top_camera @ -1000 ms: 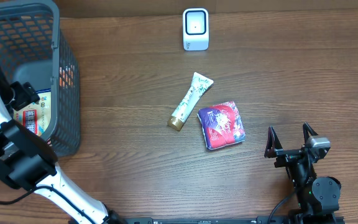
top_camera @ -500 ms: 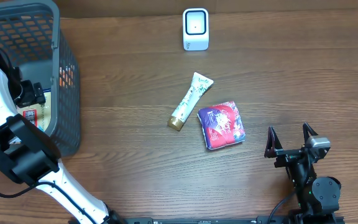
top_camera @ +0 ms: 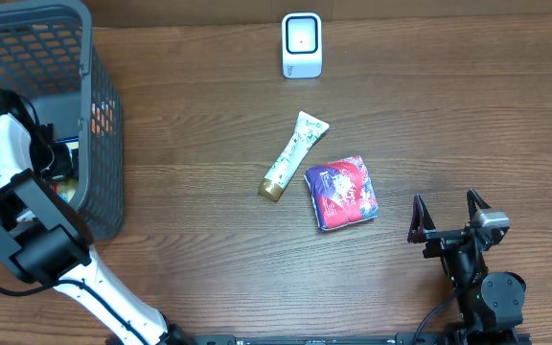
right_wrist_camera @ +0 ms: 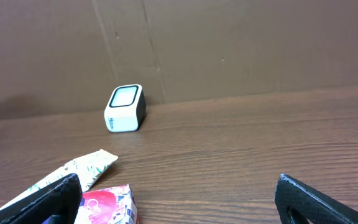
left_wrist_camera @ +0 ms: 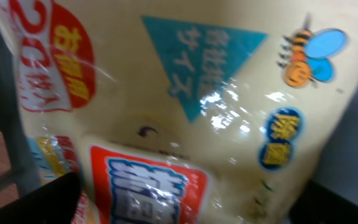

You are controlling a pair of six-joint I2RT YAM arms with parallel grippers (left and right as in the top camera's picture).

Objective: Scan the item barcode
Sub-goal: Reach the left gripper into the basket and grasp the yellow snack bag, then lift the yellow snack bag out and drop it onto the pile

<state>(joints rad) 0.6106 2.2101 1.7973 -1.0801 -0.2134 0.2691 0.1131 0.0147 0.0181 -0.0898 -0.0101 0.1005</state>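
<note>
A cream packet (left_wrist_camera: 197,112) with red, blue and teal print fills the left wrist view. My left gripper (left_wrist_camera: 191,208) is open, with one dark finger at each side of the packet. In the overhead view the left gripper (top_camera: 52,159) reaches down inside the grey basket (top_camera: 105,144) and covers most of the packet. The white scanner (top_camera: 302,45) stands at the table's far edge, and also shows as the scanner (right_wrist_camera: 125,107) in the right wrist view. My right gripper (top_camera: 445,208) rests open and empty near the front right.
A white tube with a gold cap (top_camera: 293,153) and a red and blue pouch (top_camera: 341,192) lie mid-table. The right wrist view shows the tube (right_wrist_camera: 73,171) and the pouch (right_wrist_camera: 107,202) too. An orange item (top_camera: 101,119) shows through the basket mesh.
My left gripper has moved lower into the basket and onto the packet, which it now mostly covers from above. The right arm has not moved.
</note>
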